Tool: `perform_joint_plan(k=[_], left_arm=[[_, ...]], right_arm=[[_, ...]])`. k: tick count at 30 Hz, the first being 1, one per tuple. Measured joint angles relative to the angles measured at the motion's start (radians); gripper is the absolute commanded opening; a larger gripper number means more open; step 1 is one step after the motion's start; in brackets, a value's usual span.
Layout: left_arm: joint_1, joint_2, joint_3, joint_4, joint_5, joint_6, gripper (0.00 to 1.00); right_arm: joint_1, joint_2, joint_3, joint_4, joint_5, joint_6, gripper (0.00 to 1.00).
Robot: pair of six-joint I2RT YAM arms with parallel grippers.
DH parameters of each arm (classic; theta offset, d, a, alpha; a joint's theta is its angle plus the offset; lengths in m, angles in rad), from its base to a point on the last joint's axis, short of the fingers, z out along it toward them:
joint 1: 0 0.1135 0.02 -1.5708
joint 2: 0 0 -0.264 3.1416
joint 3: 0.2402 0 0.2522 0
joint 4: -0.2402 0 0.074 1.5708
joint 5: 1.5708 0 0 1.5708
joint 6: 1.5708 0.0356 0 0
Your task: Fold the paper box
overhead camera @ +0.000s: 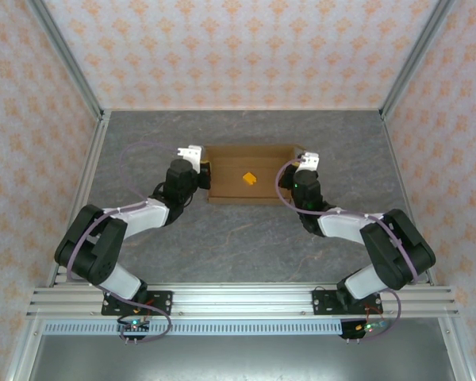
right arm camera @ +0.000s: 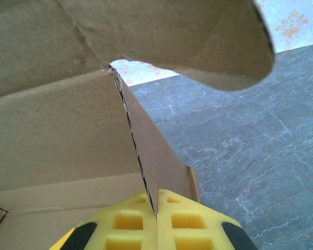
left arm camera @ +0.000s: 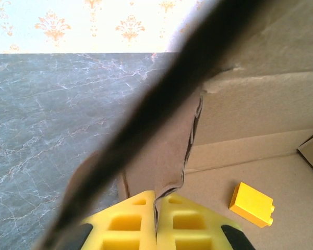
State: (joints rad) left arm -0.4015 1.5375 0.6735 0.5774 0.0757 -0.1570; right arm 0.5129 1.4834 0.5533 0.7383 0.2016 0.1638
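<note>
The paper box (overhead camera: 250,163) is brown cardboard, standing open-topped in the middle of the grey table with its walls raised. My left gripper (overhead camera: 192,155) sits at its left end wall, and in the left wrist view the yellow fingers (left arm camera: 133,221) are shut on that wall's edge (left arm camera: 169,156). My right gripper (overhead camera: 306,161) sits at the right end wall; its yellow fingers (right arm camera: 190,224) pinch that wall's edge (right arm camera: 146,156). A cardboard flap (right arm camera: 161,36) curls overhead in the right wrist view. A small yellow block (overhead camera: 249,178) (left arm camera: 252,204) lies on the box floor.
Patterned walls and aluminium posts (overhead camera: 67,59) fence the grey marble-look table (overhead camera: 246,230) on three sides. The arm bases stand on a rail (overhead camera: 238,300) at the near edge. Bare table lies left, right and in front of the box.
</note>
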Motion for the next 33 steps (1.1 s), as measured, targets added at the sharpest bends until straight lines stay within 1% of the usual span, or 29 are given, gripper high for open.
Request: perform_joint_plan(k=[15,24,27,31,33], left_arm=[[-0.077,0.001,-0.097,0.120,-0.128,0.000,0.00],[-0.109,0.035,-0.144,0.191,-0.209,-0.005,0.00],[-0.114,0.045,-0.151,0.200,-0.222,-0.009,0.00],[-0.116,0.045,-0.152,0.200,-0.232,-0.011,0.01],[-0.116,0.045,-0.152,0.199,-0.242,-0.011,0.01]], right_arm=[[0.006,0.000,-0.098,0.103,-0.011,-0.015,0.00],[0.015,-0.001,-0.159,0.134,-0.018,-0.014,0.07],[0.015,-0.010,-0.169,0.133,-0.023,-0.006,0.15],[0.015,-0.051,-0.174,0.104,-0.031,0.006,0.38],[0.015,-0.094,-0.175,0.075,-0.035,0.010,0.47]])
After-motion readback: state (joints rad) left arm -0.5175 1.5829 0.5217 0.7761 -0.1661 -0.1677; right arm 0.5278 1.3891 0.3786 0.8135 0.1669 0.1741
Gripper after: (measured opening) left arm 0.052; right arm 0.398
